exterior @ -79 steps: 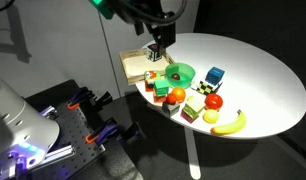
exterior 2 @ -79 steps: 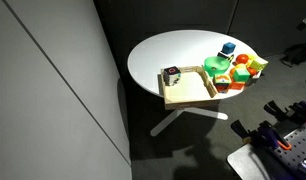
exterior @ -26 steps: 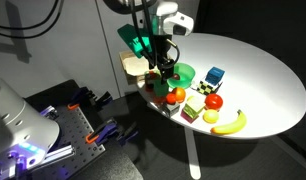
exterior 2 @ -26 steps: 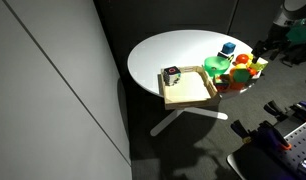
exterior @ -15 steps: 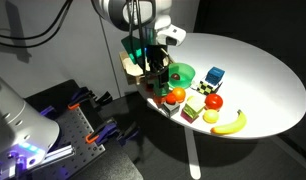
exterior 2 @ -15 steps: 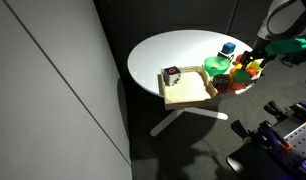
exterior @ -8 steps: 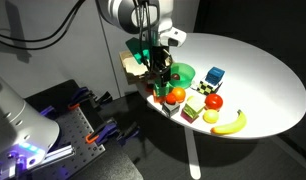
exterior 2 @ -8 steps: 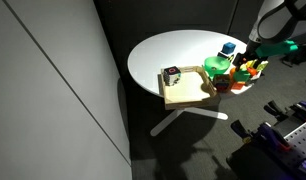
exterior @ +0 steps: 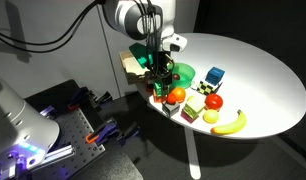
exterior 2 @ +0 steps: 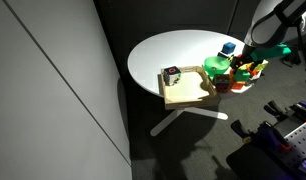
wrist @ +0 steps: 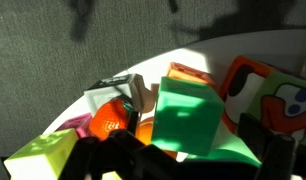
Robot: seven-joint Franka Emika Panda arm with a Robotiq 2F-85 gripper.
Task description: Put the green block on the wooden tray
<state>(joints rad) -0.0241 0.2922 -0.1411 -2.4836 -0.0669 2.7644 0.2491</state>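
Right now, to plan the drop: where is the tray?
In an exterior view the tray sits at the near edge of the table, left of the green dish, with a dark cube at its far-left corner.

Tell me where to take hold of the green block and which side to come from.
Take the green block across its two flat side faces, coming down from above. It sits packed among other toys, an orange piece on one side and a printed block on the other, so its top looks like the free approach. The gripper looks open.
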